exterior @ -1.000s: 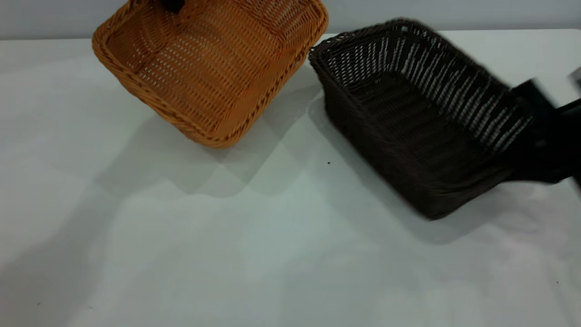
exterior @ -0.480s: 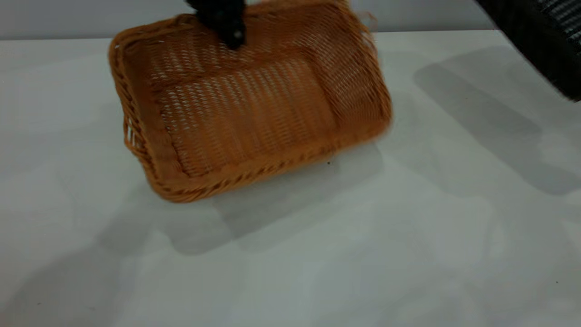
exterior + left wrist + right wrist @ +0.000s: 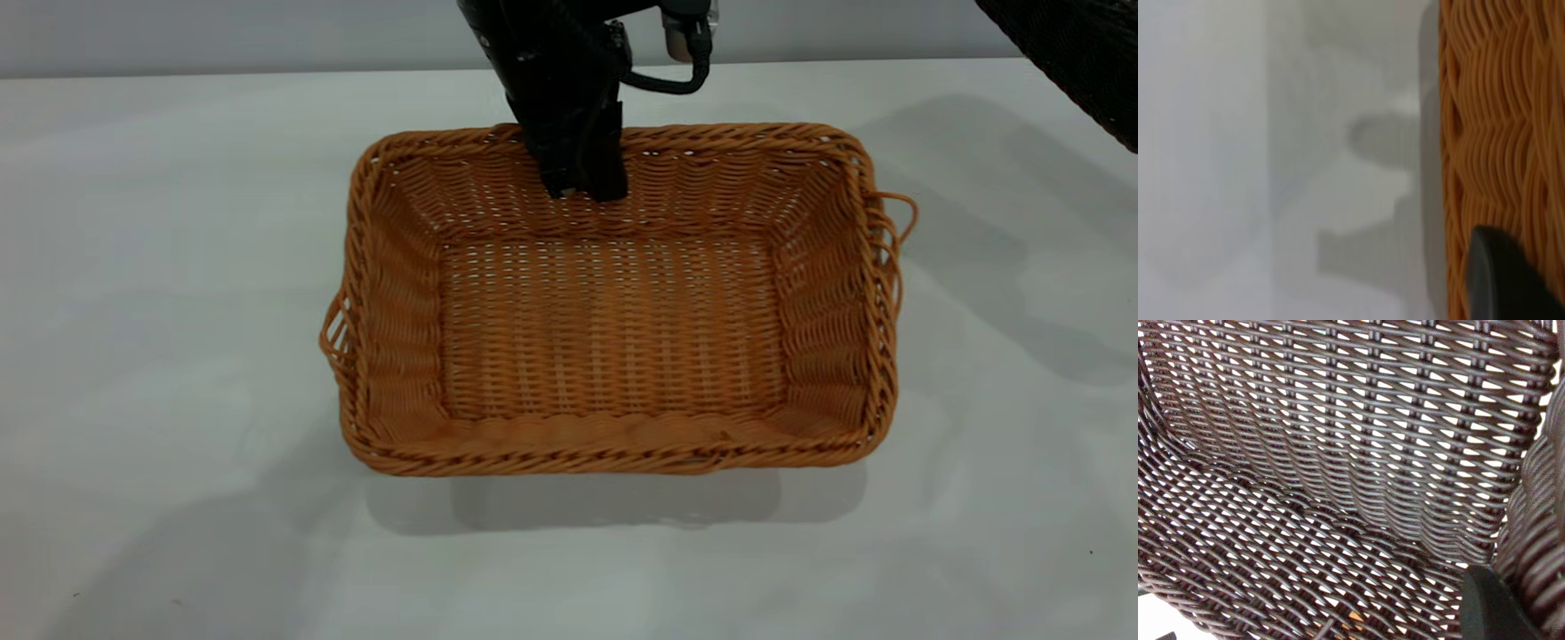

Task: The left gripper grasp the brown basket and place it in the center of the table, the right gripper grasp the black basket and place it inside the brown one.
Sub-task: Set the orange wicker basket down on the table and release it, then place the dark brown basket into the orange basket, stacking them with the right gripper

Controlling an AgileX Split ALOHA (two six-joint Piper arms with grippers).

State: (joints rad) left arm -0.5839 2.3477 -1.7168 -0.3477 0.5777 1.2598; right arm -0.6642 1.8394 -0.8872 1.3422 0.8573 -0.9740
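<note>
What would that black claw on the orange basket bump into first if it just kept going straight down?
The left gripper points down over the brown basket's far wall, so it would likely meet that wall's inner slope or the woven floor first, with the table beneath; depth is unclear.

I can't read any text, label, brand or number anywhere. The brown basket [image 3: 613,329], black basket [image 3: 1338,473] and worktop [image 3: 160,267] are plain. The left gripper [image 3: 582,182] housing may carry markings, but it's too dark for me to tell.
</note>
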